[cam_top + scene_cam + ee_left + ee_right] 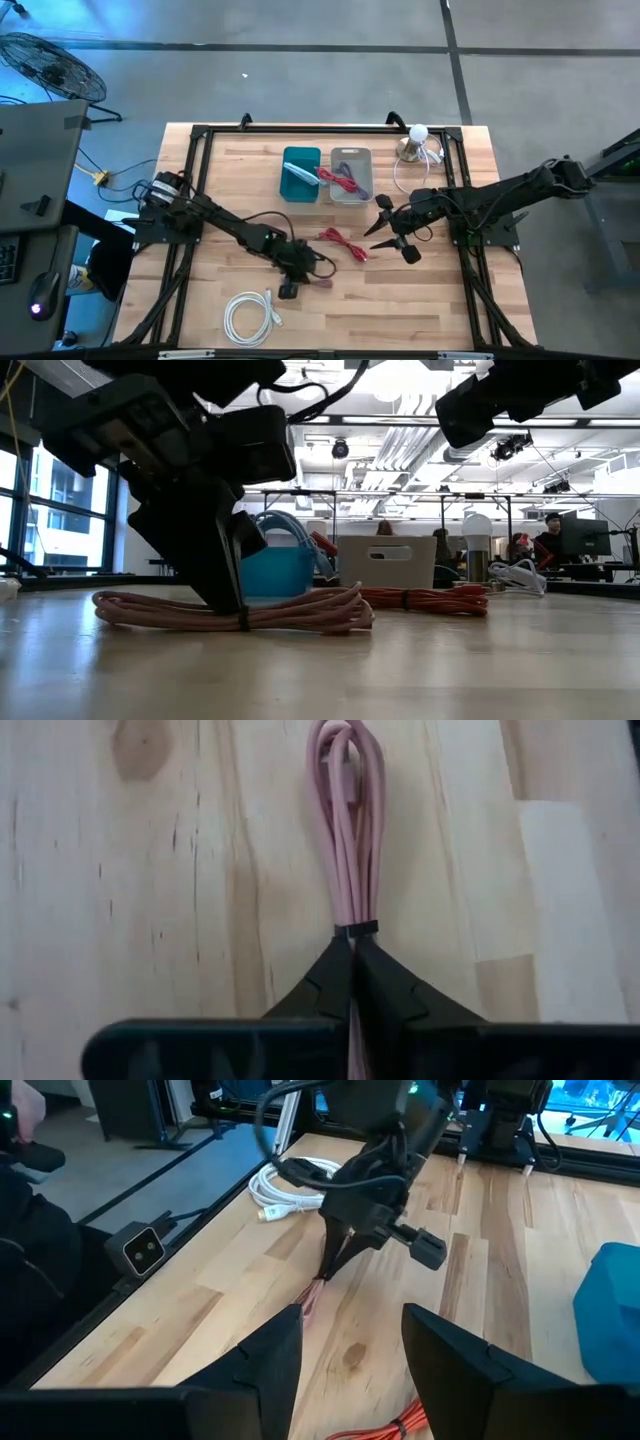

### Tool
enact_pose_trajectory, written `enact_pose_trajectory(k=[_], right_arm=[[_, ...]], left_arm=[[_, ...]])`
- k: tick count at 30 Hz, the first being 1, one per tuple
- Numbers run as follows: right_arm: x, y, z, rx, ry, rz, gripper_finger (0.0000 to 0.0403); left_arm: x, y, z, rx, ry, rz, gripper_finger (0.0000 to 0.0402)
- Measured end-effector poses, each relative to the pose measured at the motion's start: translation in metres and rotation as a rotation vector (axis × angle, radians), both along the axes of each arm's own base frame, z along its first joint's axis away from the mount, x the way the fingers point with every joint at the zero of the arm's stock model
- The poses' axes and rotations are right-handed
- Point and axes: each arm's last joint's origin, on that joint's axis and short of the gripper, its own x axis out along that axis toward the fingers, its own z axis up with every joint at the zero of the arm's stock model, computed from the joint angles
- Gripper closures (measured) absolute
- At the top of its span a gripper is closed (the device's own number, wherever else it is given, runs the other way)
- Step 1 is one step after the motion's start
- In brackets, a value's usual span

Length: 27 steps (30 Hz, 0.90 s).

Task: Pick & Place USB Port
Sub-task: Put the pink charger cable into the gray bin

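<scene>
A coiled pink cable [348, 830] bound by a black tie lies on the wooden table near its middle front; it also shows in the low view [300, 610] and in the high view [323, 283]. My left gripper [352, 948] is down at the table, shut on this cable; it shows in the high view [291, 284] and the low view [232, 598]. My right gripper [395, 236] hovers open and empty to the right of a red cable [345, 243], with its fingers [270, 1360] apart. My left gripper pinches the pink cable bundle between its two fingertips at the black tie [357, 928], around the bundle's middle. The fingers come from above, slanting down. The cable passes between them and lies flat on the table on both sides [130, 608].
A blue bin [300, 172] and a grey bin [351, 160] holding cables stand at the far middle. A white cable coil [250, 315] lies near the front left. A white lamp-like object [418, 140] stands at the far right. A black frame [200, 140] rims the table.
</scene>
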Motion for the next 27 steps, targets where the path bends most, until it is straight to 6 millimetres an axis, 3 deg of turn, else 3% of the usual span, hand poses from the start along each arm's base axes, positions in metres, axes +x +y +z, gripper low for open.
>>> enact_pose_trajectory(k=[10, 15, 21, 27], right_arm=[[0.0, 0.001, 0.001, 0.017, -0.007, 0.031, 0.0238], [-0.001, 0.002, 0.003, 0.031, -0.013, 0.068, 0.0238], [-0.003, 0.002, 0.005, 0.025, -0.029, 0.074, 0.0238], [-0.004, 0.011, 0.01, -0.027, -0.099, 0.118, 0.0238]], left_arm=[[0.014, 0.001, 0.042, 0.332, 0.042, -0.047, 0.04], [-0.002, 0.001, 0.082, 0.459, 0.037, -0.02, 0.0401], [-0.028, 0.001, 0.134, 0.565, -0.121, 0.059, 0.0401], [-0.049, -0.002, 0.168, 0.659, -0.269, 0.116, 0.0401]])
